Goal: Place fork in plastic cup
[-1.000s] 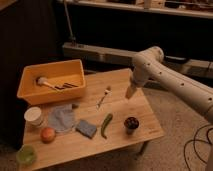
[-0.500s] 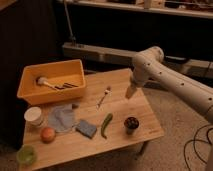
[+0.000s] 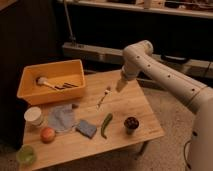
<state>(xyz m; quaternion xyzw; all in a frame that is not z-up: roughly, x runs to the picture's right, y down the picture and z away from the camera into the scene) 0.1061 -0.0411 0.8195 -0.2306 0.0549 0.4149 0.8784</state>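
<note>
The fork (image 3: 103, 97), thin with a pale head and slim dark handle, lies on the wooden table (image 3: 125, 107) near its middle. The gripper (image 3: 121, 85) hangs from the white arm just right of the fork and well above the table, apart from it. A white plastic cup (image 3: 34, 116) stands at the table's left edge. A greenish cup (image 3: 25, 155) stands at the front left corner.
A yellow bin (image 3: 50, 81) at the back left holds a pale-headed brush (image 3: 44, 81) and dark sticks. A grey cloth (image 3: 61, 118), blue sponge (image 3: 86, 129), orange fruit (image 3: 47, 134), green pepper (image 3: 106, 125) and dark small cup (image 3: 131, 123) lie on the table.
</note>
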